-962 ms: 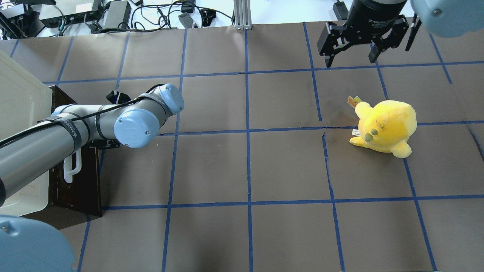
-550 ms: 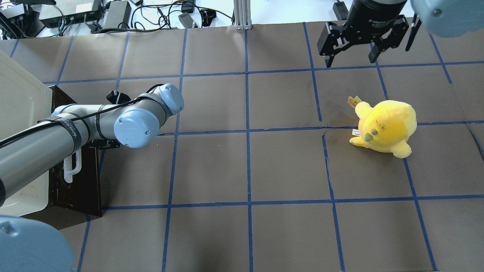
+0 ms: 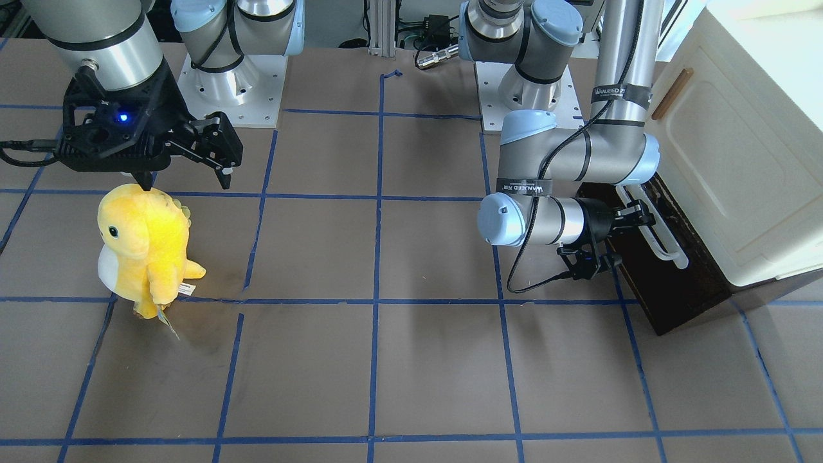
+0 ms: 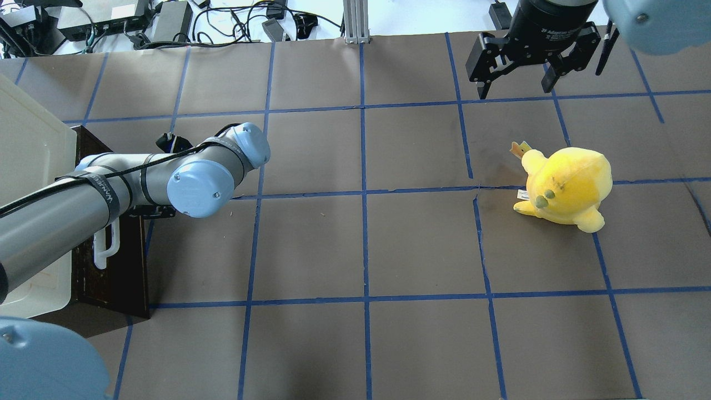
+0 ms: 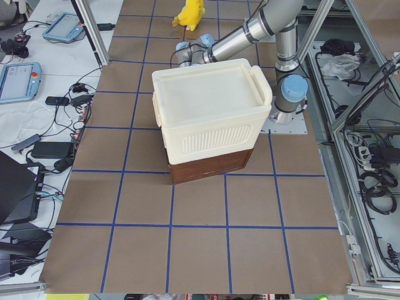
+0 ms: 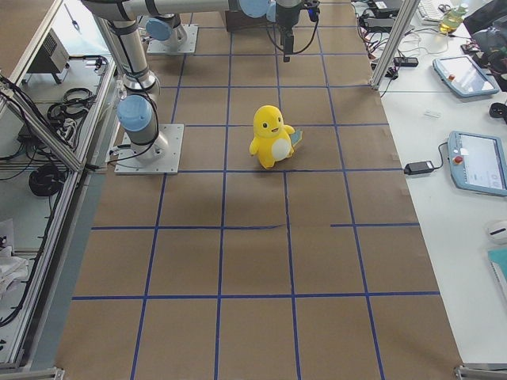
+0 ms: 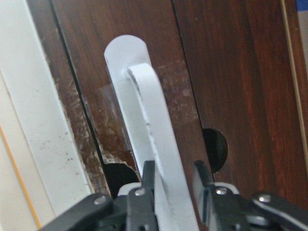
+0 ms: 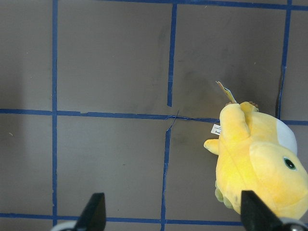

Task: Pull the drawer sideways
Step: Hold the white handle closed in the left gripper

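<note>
The drawer (image 3: 681,283) has a dark brown wooden front and sits under a cream-white cabinet (image 3: 739,161) at the table's end. Its long white bar handle (image 3: 665,244) runs along the front. My left gripper (image 3: 636,215) is closing on this handle. The left wrist view shows the handle (image 7: 149,125) between the two black fingers (image 7: 148,178) of the gripper (image 7: 173,180). In the overhead view the drawer front (image 4: 114,272) and handle (image 4: 105,244) show below my left forearm, which hides the gripper. My right gripper (image 4: 514,83) is open and empty, hovering over the far side.
A yellow plush toy (image 4: 566,186) stands on the brown mat with blue grid lines, near the open right gripper (image 3: 186,173); it also shows in the right wrist view (image 8: 260,163). Cables and power supplies (image 4: 166,19) lie beyond the mat's far edge.
</note>
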Robot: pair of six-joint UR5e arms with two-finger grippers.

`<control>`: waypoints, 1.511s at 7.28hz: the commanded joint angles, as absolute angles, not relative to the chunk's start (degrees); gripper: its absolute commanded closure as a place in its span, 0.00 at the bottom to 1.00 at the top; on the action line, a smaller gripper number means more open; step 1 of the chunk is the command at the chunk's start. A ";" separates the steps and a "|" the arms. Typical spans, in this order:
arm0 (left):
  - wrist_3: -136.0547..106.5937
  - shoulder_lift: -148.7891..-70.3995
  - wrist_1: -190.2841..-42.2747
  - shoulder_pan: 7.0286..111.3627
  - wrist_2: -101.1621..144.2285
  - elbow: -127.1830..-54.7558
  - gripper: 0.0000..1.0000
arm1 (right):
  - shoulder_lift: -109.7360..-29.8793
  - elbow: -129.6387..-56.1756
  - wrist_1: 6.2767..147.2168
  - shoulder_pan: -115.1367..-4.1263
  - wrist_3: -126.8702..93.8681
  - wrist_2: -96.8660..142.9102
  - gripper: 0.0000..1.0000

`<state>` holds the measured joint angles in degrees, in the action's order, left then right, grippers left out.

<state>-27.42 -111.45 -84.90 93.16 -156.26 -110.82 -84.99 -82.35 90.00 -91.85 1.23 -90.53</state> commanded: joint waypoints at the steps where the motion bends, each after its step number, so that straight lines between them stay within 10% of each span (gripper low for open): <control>1: -27.42 -111.45 -84.90 93.16 -156.36 -110.83 0.64 | -84.99 -82.35 90.00 -91.85 1.23 -90.53 0.00; 11: -27.25 -111.71 -84.81 93.43 -155.83 -109.35 0.74 | -84.99 -82.35 90.00 -91.85 1.23 -90.53 0.00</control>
